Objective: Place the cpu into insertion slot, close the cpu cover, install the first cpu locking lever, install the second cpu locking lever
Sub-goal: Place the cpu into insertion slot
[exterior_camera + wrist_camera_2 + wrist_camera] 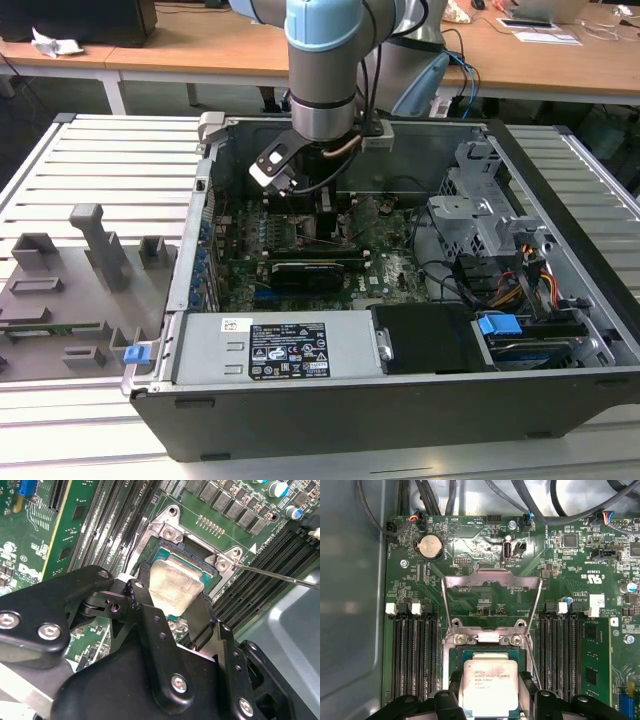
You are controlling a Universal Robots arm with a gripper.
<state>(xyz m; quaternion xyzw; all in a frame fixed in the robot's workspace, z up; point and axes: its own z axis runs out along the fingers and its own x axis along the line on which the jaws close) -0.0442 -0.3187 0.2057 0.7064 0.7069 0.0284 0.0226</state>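
The gripper (174, 594) grasps the cpu (490, 685), its fingers (204, 612) clamped on two opposite edges. The chip lies flat between them, directly over the socket (457, 655). Beyond the fingertips the cover (492, 579) lies swung open.

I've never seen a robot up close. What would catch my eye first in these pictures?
Probably the light-blue robot arm reaching down into the open computer case in the exterior view. In the first wrist view, its black hand grips a silvery square cpu by two opposite edges, right over the socket on the green motherboard. The cpu cover stands flipped open beside that socket.
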